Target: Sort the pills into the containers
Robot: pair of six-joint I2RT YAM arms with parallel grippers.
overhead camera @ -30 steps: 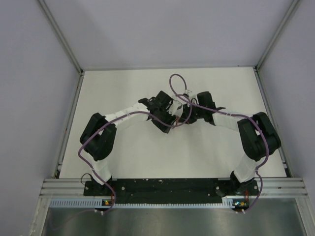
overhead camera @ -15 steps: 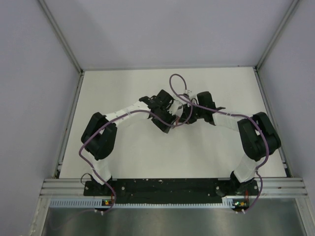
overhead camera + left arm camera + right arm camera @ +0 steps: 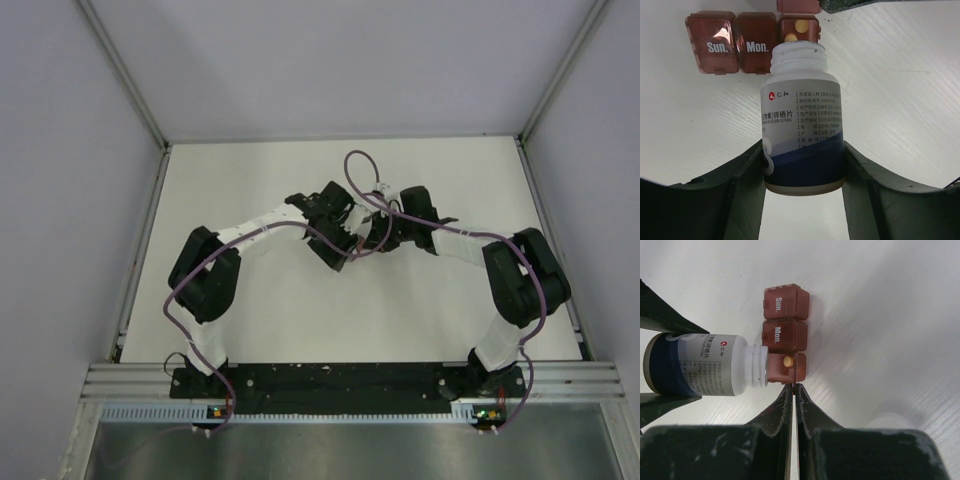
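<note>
The containers (image 3: 735, 42) are a red-brown strip of three joined boxes on the white table. Two are shut and marked "Sun." and "Mon."; the third compartment (image 3: 787, 367) is open with yellow pills (image 3: 795, 30) inside. My left gripper (image 3: 802, 150) is shut on a white pill bottle (image 3: 800, 125) with a blue label. The bottle is uncapped and tilted, its mouth (image 3: 760, 367) at the open compartment's edge. My right gripper (image 3: 793, 386) is shut on the thin raised lid (image 3: 797, 6) of that compartment. In the top view both grippers (image 3: 355, 238) meet mid-table and hide the strip.
A blurred white round thing (image 3: 887, 422) lies on the table beside my right fingers. Bare white table (image 3: 250, 180) surrounds the arms, with grey walls at the back and sides.
The left arm's elbow has edged slightly to the right. Both grips and the strip look the same.
</note>
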